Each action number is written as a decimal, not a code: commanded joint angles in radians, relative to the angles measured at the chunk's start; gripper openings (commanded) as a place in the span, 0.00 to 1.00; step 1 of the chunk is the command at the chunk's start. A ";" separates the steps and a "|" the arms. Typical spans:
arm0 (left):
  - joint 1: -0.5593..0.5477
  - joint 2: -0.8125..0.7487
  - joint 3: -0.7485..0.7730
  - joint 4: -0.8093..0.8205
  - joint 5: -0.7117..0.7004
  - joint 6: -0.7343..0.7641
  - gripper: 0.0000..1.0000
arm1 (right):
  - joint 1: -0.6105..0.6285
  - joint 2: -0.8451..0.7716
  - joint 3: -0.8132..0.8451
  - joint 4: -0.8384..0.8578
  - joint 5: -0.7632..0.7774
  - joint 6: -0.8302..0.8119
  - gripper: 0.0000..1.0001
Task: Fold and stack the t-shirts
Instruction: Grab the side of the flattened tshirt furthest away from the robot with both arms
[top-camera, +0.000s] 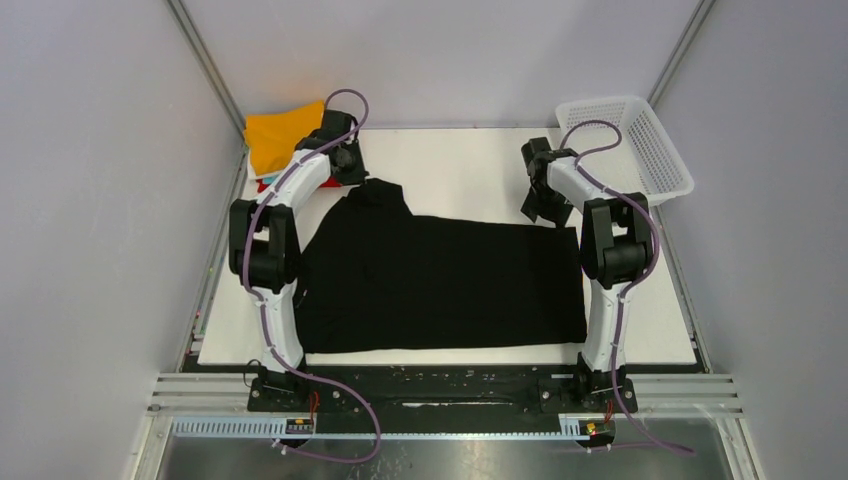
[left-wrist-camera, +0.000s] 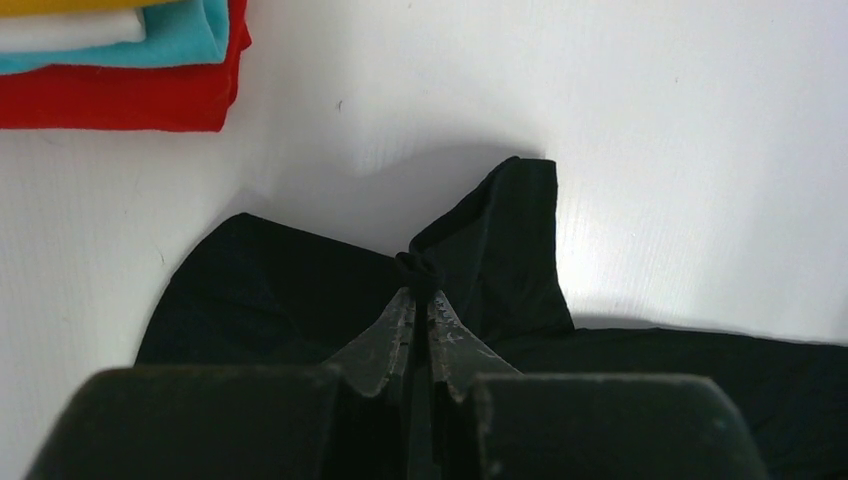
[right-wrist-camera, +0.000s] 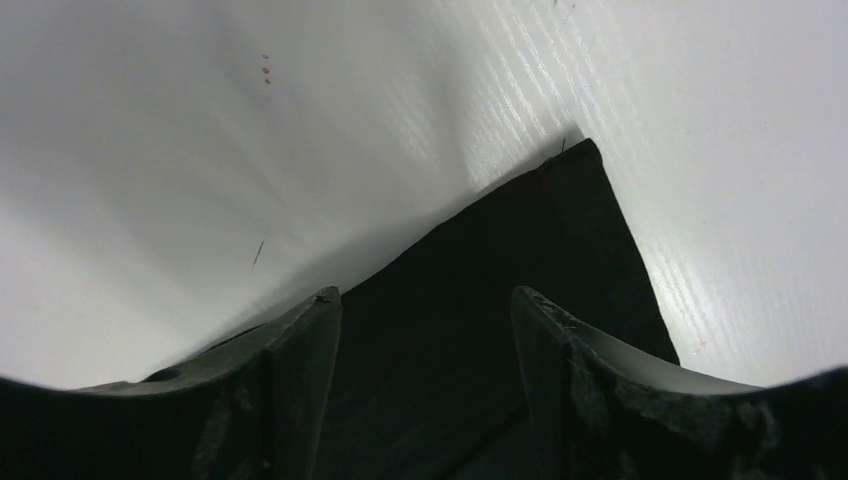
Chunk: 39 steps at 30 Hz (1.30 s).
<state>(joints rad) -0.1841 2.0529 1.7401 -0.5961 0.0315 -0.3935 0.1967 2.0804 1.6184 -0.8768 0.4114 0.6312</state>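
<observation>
The large black t-shirt (top-camera: 440, 285) lies spread on the white table between the arms. My left gripper (left-wrist-camera: 420, 290) is shut on a pinch of its cloth (left-wrist-camera: 418, 268) at the far left part by the sleeve (left-wrist-camera: 505, 240), lifting it a little; in the top view this gripper (top-camera: 352, 172) is at the shirt's far left. My right gripper (right-wrist-camera: 425, 300) is open over the shirt's far right corner (right-wrist-camera: 575, 190), jaws apart and holding nothing; it shows in the top view (top-camera: 545, 205). Folded orange (top-camera: 283, 135), white (left-wrist-camera: 70, 28), teal (left-wrist-camera: 170, 40) and red (left-wrist-camera: 120, 95) shirts are stacked at far left.
A white plastic mesh basket (top-camera: 630, 145) stands at the far right corner of the table. Grey walls close in both sides. A black rail (top-camera: 440, 385) runs along the near edge by the arm bases.
</observation>
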 joint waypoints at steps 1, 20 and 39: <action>0.003 -0.104 -0.051 0.074 0.037 -0.027 0.00 | 0.011 0.041 0.093 -0.086 0.065 0.122 0.73; 0.002 -0.264 -0.210 0.141 0.090 -0.070 0.00 | 0.034 0.053 0.095 -0.022 -0.019 0.227 0.73; -0.001 -0.367 -0.274 0.140 0.072 -0.050 0.00 | 0.040 0.028 0.082 -0.029 0.003 0.042 0.75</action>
<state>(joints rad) -0.1844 1.7561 1.4631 -0.4911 0.1066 -0.4641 0.2310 2.1574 1.6573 -0.9230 0.3946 0.8246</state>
